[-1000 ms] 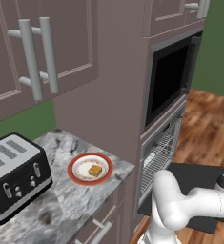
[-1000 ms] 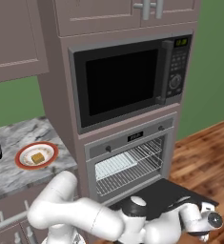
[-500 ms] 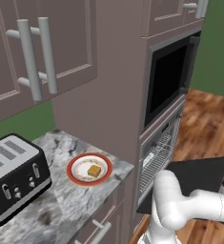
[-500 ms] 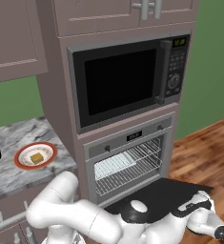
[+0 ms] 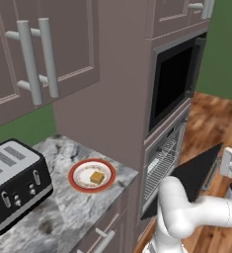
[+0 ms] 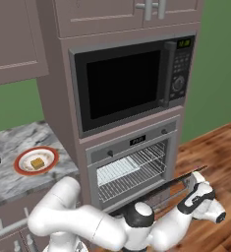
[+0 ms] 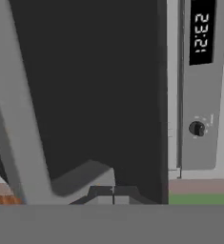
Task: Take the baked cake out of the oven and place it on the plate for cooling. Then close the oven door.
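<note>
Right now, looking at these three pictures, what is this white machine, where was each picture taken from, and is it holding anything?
It is a white robot arm on a driving base in a simulated kitchen. Two pictures come from cameras behind the arm, left and right; the third looks along its hand.

The cake sits on the plate on the counter, beside a toaster.

The hand, fingers shut and holding nothing, is under the half-raised oven door by its handle. The oven is not yet closed.

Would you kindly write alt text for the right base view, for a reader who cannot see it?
The white arm reaches low to the half-raised oven door, its end effector at the door's outer edge. The oven shows wire racks and a pale tray, below a black microwave. At left, the baked cake sits on the plate.
</note>
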{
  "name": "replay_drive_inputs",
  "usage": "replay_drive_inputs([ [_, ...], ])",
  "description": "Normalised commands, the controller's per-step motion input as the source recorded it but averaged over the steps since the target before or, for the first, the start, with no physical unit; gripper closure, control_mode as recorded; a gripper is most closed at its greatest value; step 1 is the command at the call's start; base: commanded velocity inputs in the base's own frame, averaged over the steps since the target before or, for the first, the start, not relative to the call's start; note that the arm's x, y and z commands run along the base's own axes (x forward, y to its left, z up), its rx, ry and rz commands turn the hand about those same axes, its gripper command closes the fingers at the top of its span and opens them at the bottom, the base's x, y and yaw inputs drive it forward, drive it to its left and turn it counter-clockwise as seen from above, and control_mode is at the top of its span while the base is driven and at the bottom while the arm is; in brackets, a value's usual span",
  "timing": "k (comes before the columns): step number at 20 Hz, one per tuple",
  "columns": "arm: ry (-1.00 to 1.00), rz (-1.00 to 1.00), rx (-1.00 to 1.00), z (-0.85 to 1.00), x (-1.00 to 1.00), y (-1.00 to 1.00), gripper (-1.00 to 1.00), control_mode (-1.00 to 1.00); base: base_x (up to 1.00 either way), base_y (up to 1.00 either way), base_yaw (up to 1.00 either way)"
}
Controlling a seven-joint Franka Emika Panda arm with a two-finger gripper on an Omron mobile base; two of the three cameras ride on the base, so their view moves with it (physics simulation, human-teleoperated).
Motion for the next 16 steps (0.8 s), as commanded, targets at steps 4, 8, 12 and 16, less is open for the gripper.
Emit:
replay_drive_inputs([
  [4, -0.39, 0.3, 0.1, -1.0, 0.77, 1.0, 1.0, -1.0, 0.0, 0.0, 0.0],
  [8, -0.3, 0.25, 0.05, -1.0, 0.89, 1.0, 1.0, -1.0, 0.0, 0.0, 0.0],
  [12, -0.22, 0.21, 0.05, -1.0, 0.86, 1.0, 1.0, -1.0, 0.0, 0.0, 0.0],
  [16, -0.2, 0.2, 0.01, -1.0, 0.94, 1.0, 1.0, -1.0, 0.0, 0.0, 0.0],
])
